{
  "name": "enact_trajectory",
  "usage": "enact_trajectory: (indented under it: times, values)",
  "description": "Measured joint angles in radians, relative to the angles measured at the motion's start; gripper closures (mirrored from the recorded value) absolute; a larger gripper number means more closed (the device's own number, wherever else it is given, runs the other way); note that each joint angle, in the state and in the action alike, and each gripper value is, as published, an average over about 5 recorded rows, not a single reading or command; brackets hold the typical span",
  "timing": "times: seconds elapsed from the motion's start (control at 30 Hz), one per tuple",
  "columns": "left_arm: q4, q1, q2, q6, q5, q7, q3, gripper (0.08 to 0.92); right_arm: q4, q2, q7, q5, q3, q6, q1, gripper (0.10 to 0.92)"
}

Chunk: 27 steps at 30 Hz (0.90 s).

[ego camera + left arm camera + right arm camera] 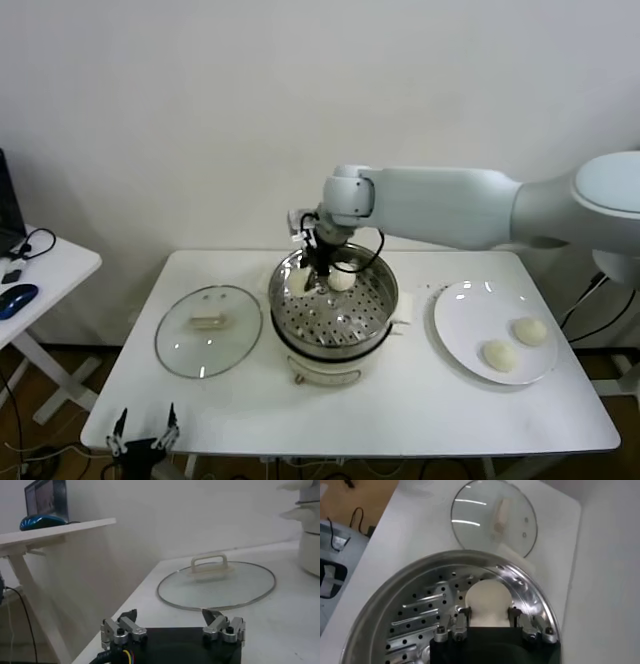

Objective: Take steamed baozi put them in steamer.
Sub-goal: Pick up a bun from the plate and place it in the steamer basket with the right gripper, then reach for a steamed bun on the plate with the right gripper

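Observation:
The steamer [380, 310] is a shiny perforated basket on a cream pot base at mid table. My right gripper [317, 266] reaches down into its far left side. In the right wrist view the gripper [488, 613] is shut on a cream-white baozi [488, 600], its fingers pressed to both sides, low over the perforated bottom by the steamer wall [530, 597]. The held baozi [299, 283] and a second one [343, 280] are in the basket. Two more baozi [499, 354] [530, 331] lie on the white plate [460, 330]. My left gripper [143, 438] is open and idle at the front left edge.
The glass lid [208, 330] lies flat left of the steamer; it also shows in the left wrist view [216, 585], beyond my left gripper [170, 614]. A side table with a blue mouse [17, 298] stands at the far left.

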Motion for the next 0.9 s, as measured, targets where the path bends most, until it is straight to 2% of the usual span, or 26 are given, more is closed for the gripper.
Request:
enact_trajectory:
  times: [0.17, 0.27, 0.63, 0.9]
  values:
    - [0.007, -0.003, 0.000, -0.001, -0.001, 0.000, -0.002, 0.177, -0.029, 0.022, 0.005, -0.040, -0.009, 0.010, -0.038, 0.490]
    - [0.012, -0.005, 0.000, -0.002, -0.002, 0.000, -0.004, 0.177, -0.044, 0.031, 0.010, -0.061, -0.010, 0.017, -0.055, 0.457]
    - [0.014, -0.006, 0.000, -0.005, -0.005, 0.000, -0.006, 0.177, -0.046, 0.021, 0.002, -0.073, -0.001, 0.041, -0.052, 0.215]
    - [-0.003, 0.001, -0.004, -0.004, -0.004, -0.001, -0.003, 0.177, -0.004, -0.053, -0.084, -0.009, -0.037, 0.085, 0.037, 0.203]
